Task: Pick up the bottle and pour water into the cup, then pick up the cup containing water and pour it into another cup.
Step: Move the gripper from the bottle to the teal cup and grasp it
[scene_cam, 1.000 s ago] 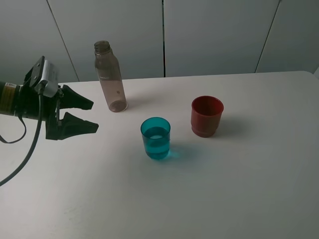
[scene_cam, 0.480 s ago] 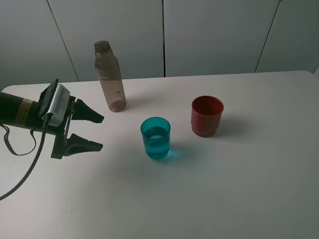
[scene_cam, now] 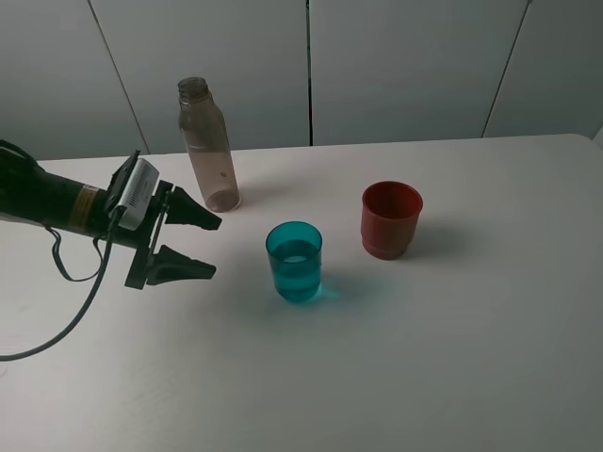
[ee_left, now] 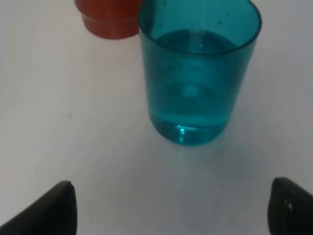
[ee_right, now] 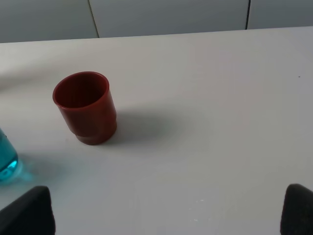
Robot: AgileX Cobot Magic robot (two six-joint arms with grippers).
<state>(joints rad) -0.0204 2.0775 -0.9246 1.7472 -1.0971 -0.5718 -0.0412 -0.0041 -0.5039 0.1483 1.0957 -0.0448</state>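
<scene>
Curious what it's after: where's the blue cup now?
In the high view the teal cup stands upright, between the open left gripper on its left and the red-brown cup on its right, touching neither.

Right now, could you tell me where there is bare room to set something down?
Bare: the table in front of the teal cup and red cup, and right of the red cup. Crowded: between bottle, teal cup and left end effector.

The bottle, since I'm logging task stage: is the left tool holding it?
No, the bottle stands free while the open left tool faces the teal cup.
</scene>
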